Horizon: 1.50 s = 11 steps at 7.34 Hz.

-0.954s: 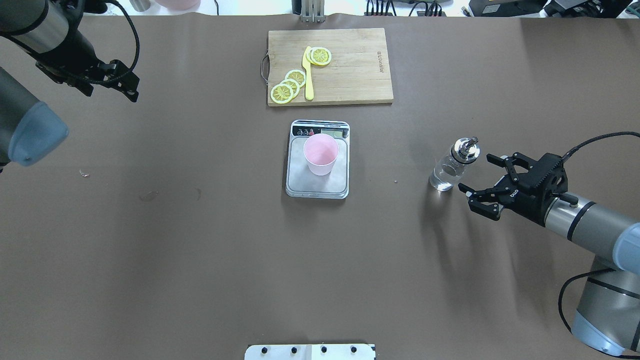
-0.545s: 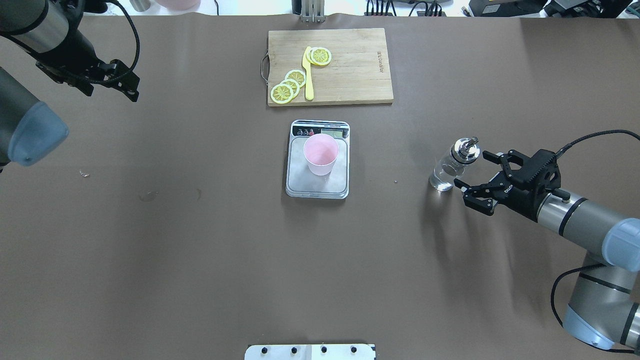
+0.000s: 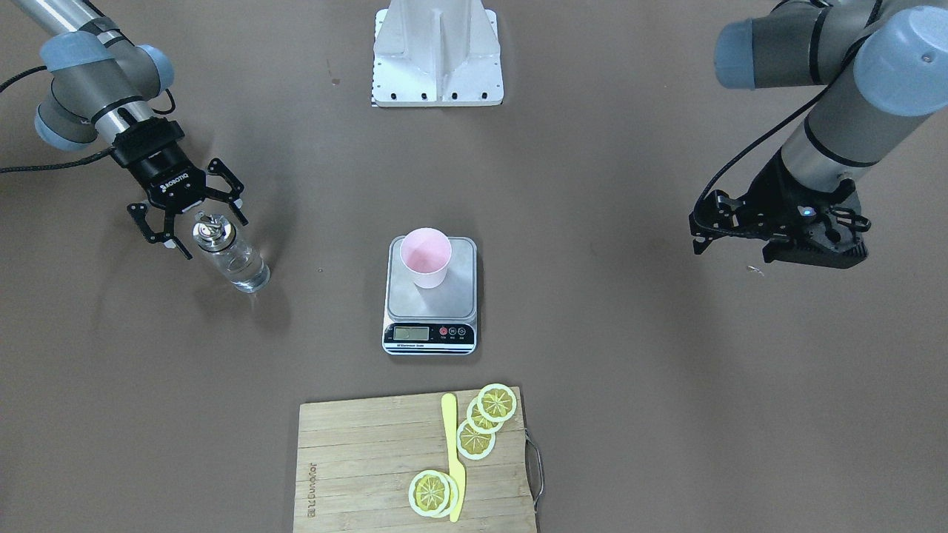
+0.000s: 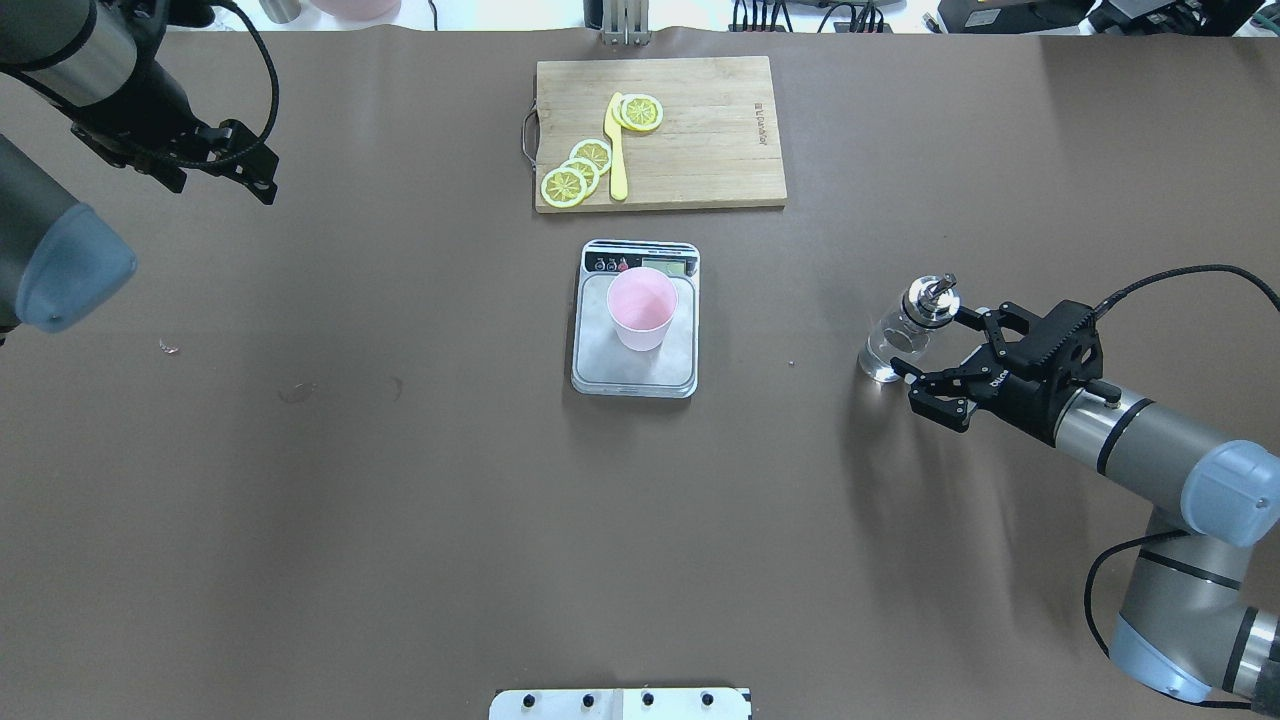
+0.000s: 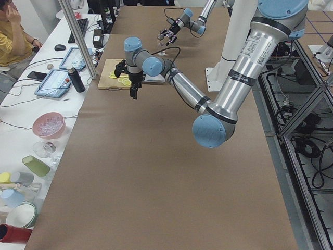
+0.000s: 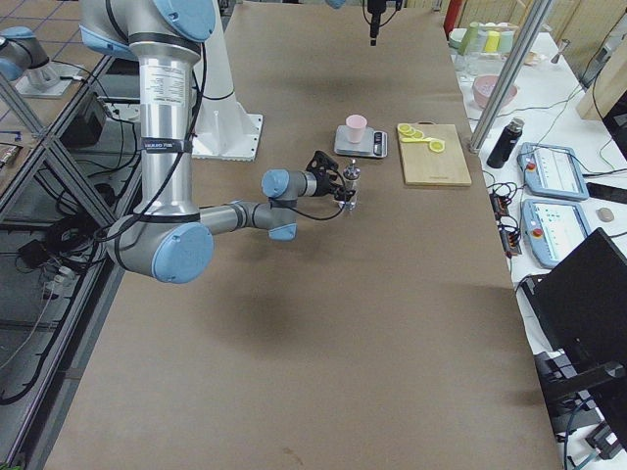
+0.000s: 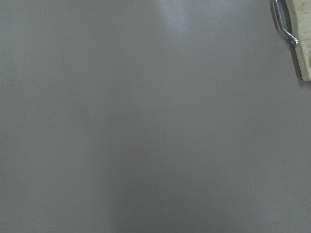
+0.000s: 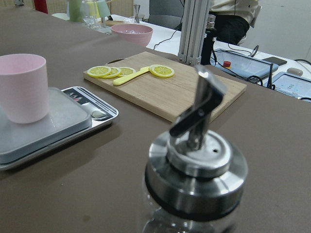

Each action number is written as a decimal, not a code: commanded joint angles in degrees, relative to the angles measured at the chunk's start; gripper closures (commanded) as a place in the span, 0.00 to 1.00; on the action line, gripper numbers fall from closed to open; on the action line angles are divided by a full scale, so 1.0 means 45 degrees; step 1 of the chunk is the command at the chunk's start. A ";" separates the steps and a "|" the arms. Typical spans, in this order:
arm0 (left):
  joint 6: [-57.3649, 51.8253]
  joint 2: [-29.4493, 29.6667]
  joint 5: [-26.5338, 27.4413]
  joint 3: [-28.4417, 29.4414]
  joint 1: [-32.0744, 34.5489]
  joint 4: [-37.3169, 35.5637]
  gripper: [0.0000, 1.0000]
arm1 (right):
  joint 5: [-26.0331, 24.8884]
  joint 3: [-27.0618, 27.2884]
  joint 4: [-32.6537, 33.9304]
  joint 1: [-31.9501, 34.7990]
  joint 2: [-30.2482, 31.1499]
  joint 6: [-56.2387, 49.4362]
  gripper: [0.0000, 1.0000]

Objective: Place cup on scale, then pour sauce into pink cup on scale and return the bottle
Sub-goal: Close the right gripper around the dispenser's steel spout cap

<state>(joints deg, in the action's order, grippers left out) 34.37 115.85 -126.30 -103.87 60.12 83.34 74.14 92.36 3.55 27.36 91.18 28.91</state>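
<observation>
- Pink cup (image 4: 642,308): pale, plain, no handle. Stands upright on the scale (image 4: 600,362), about the middle of the platform; its inside looks empty in the front-facing view.
- Scale: grey steel platform with a black strip carrying the LCD and small buttons. It lies mid-table, with the strip on the side away from the robot's base.
- Bottle (image 4: 900,335): clear glass with a black collar and a shiny metal spout. Upright on the table (image 4: 400,500), well apart from the scale on the robot's right.
- Sauce (image 3: 248,274): colourless liquid, seen through the lower glass of the bottle.
- Right gripper (image 4: 930,340): on the far side of the bottle from the scale. Its jaws are spread wide, one finger on each side of the bottle's upper part; contact cannot be made out. The wrist view shows the spout close and right of centre.
- Left gripper (image 4: 262,185): well apart from the scale on the robot's left, raised over bare table. Its jaws are spread wide.
- Cutting board (image 4: 700,150): wooden, with a metal handle. It lies just beyond the scale's display end.
- Lemon slices (image 4: 575,175) and a yellow knife (image 4: 617,150): on the board.
</observation>
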 commanded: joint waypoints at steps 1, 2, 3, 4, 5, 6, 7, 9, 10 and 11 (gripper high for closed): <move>0.0000 -0.0002 0.0000 0.0017 0.0000 -0.0004 0.02 | -0.0440 -0.0133 0.0013 -0.0104 -0.0028 0.0002 0.01; 0.0000 -0.0002 0.0000 0.0017 0.0000 0.0015 0.02 | -0.0904 -0.0191 0.0032 -0.0104 -0.0028 0.0022 0.01; 0.0000 -0.0002 0.0000 0.0017 0.0000 -0.0004 0.02 | -0.1431 -0.0230 0.0032 -0.0162 -0.0009 0.0041 0.01; 0.0000 -0.0002 0.0000 0.0017 0.0000 -0.0004 0.02 | -0.1649 -0.0231 0.0187 -0.0202 -0.0009 0.0061 0.02; 0.0000 -0.0002 0.0000 0.0017 0.0000 -0.0004 0.02 | -0.1941 0.0001 0.0788 -0.0241 -0.0028 0.0332 0.02; 0.0000 -0.0002 0.0000 0.0017 0.0000 -0.0004 0.02 | -0.1963 0.0004 0.0871 -0.0357 -0.0028 0.0682 0.02; 0.0000 -0.0002 0.0000 0.0036 0.0000 -0.0004 0.02 | -0.1963 0.0023 0.0872 -0.0416 -0.0048 0.0705 0.02; 0.0000 -0.0002 0.0000 0.0036 0.0000 0.0015 0.02 | -0.2331 -0.0074 0.0891 -0.0649 -0.0321 0.0705 0.02; 0.0000 -0.0002 0.0000 0.0036 0.0000 0.0015 0.02 | -0.2470 -0.0017 0.0891 -0.0825 -0.0321 0.0705 0.02; 0.0000 -0.0002 0.0000 0.0017 0.0000 -0.0004 0.02 | -0.2471 0.0003 0.0891 -0.0866 -0.0321 0.0705 0.02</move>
<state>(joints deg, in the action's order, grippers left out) 34.36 115.84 -126.30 -103.74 60.12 83.39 63.41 92.25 7.55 23.99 89.82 32.07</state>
